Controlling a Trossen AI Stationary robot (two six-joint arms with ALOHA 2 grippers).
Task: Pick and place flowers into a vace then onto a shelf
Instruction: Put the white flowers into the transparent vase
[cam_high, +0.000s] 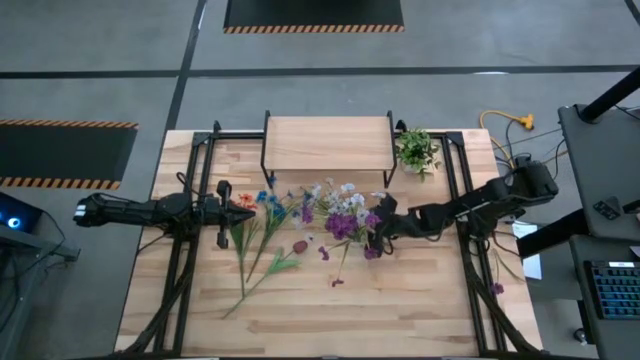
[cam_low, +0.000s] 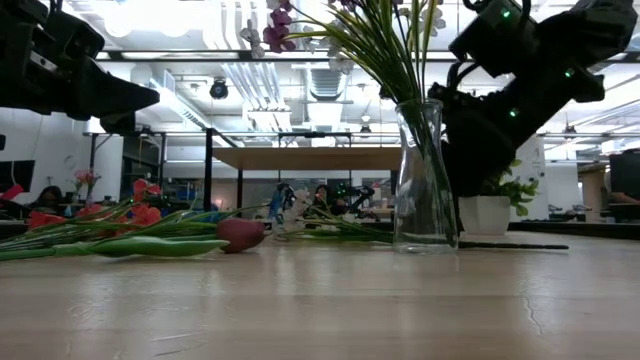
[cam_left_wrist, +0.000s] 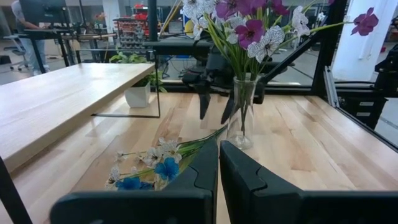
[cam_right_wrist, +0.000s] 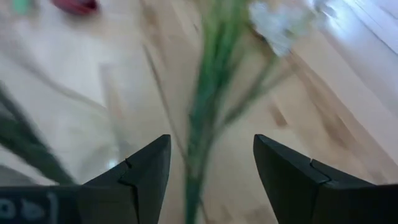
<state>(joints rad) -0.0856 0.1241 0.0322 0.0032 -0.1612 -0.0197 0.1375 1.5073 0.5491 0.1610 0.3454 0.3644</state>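
High view: we list the desk (cam_high: 420, 300) with the shelf (cam_high: 325, 143) at its far edge and a potted plant (cam_high: 416, 150) at the shelf's right end. Loose flowers (cam_high: 262, 235) lie left of centre; more stand bunched in the vace (cam_high: 372, 243) near the middle. The left gripper (cam_high: 222, 213) hovers over the loose blossoms. The right gripper (cam_high: 382, 220) sits just beside the vace.

Low view: vace (cam_low: 423, 180) upright, clear glass, stems splaying from its mouth.

Left wrist view: fingers (cam_left_wrist: 239, 174) shut together, holding nothing.

Right wrist view: fingers (cam_right_wrist: 146, 171) stand well apart with green stems between them, not clamped.

We judge the vace rigid, slick, breakable and top-heavy; best taken at the glass body, below the blossoms. The stems are light and springy.
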